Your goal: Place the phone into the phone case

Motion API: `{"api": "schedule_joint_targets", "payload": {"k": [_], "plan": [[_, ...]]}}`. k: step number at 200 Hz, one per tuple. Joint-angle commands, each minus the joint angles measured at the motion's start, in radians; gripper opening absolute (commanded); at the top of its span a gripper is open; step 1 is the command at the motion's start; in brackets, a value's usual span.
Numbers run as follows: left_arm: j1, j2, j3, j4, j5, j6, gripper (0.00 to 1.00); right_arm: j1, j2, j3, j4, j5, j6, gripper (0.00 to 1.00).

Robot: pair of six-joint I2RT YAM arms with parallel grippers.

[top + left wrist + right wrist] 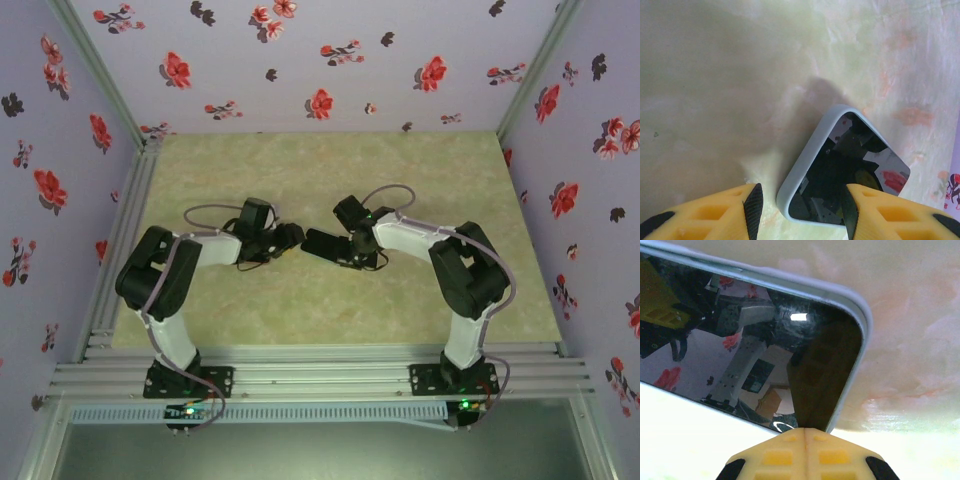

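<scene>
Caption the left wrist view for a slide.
Left claw, open, straddles a corner of a pale-rimmed black phone lying flat on the marbled tabletop.

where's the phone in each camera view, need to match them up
Top external: the phone is a dark slab near the middle of the table.
Left wrist: the phone sits lower right of centre, one corner pointing up, with a pale rim round its glossy screen.
Right wrist: the phone is at upper left, running off the frame, its rounded corner at right.
Shared landmark: the marbled green-beige table.
</scene>
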Motion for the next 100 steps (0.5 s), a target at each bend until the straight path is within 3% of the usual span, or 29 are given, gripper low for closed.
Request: {"api": "schedule_joint_targets", "payload": {"k": [1,100], "plan": [[-0.006,-0.047,0.012,-0.020,-0.014,0.031,0.50,0.040,0.270,-0.160,0.207,-0.086,0.021,0.00],[-0.012,-0.145,-0.046,-0.003,-0.026,0.030,0.50,0.047,-0.037,-0.042,0.042,-0.024,-0.004,0.00]]}}
